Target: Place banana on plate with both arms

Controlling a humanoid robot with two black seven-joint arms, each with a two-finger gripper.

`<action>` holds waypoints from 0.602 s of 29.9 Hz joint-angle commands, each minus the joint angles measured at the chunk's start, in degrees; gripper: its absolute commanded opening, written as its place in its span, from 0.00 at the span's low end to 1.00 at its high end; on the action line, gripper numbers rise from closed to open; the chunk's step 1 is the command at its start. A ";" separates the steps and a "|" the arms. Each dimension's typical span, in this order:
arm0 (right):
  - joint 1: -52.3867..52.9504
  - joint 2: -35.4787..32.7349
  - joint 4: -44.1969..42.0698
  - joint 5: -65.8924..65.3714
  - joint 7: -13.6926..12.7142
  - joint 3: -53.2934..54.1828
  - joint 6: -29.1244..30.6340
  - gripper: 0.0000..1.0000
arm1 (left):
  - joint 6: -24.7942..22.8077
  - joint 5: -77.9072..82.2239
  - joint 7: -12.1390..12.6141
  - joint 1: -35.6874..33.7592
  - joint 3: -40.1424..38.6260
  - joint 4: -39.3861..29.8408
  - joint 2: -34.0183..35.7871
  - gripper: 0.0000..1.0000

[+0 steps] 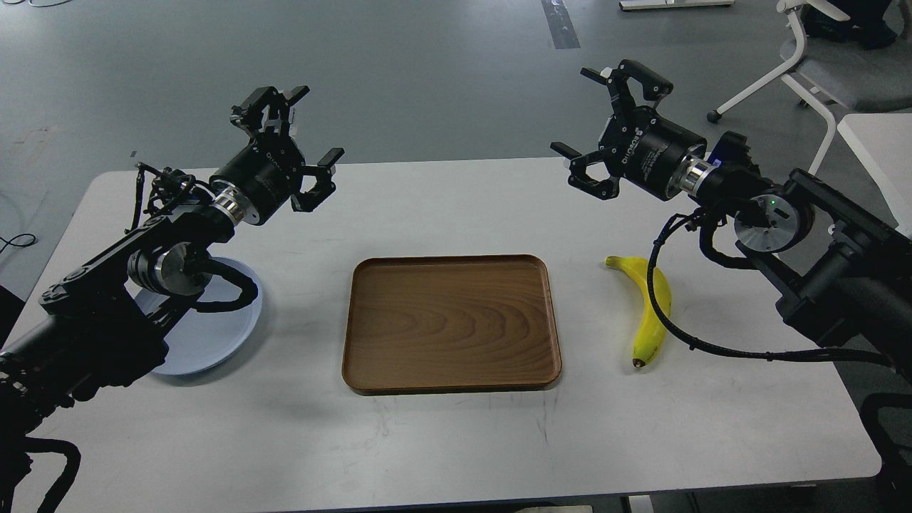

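A yellow banana (650,313) lies on the white table, right of the tray, with a black cable of my right arm crossing over it. The pale blue plate (214,335) sits at the left, mostly hidden under my left arm. My left gripper (303,125) hangs open above the table's far left, well above and behind the plate, holding nothing. My right gripper (581,114) is open too, raised over the table's far edge, up and left of the banana, empty.
A brown wooden tray (450,324) lies empty in the middle of the table (456,442). A white office chair (819,64) stands on the floor behind at the right. Another white table edge (880,142) shows at the far right.
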 commanded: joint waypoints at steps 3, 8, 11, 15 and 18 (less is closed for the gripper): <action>-0.18 0.72 0.05 -0.19 -0.10 -0.36 -0.44 1.00 | -1.49 -0.08 -0.40 0.34 -0.82 0.00 -0.02 0.98; -0.27 0.90 0.05 -0.28 0.08 -0.37 -1.32 1.00 | -0.70 -0.08 -0.31 0.25 -0.91 0.17 -0.63 0.98; -0.62 1.16 0.05 -0.28 0.16 -0.37 -2.38 1.00 | -0.61 -0.08 -0.49 0.17 -1.00 0.17 -0.19 0.98; -1.15 1.78 0.05 -0.46 0.16 -0.45 -2.47 1.00 | -0.70 0.01 -0.40 0.34 -0.82 0.17 0.51 0.98; -1.06 1.69 0.05 -0.46 0.16 -0.37 -2.47 1.00 | -0.70 0.01 -0.49 0.34 -0.91 0.09 1.12 0.98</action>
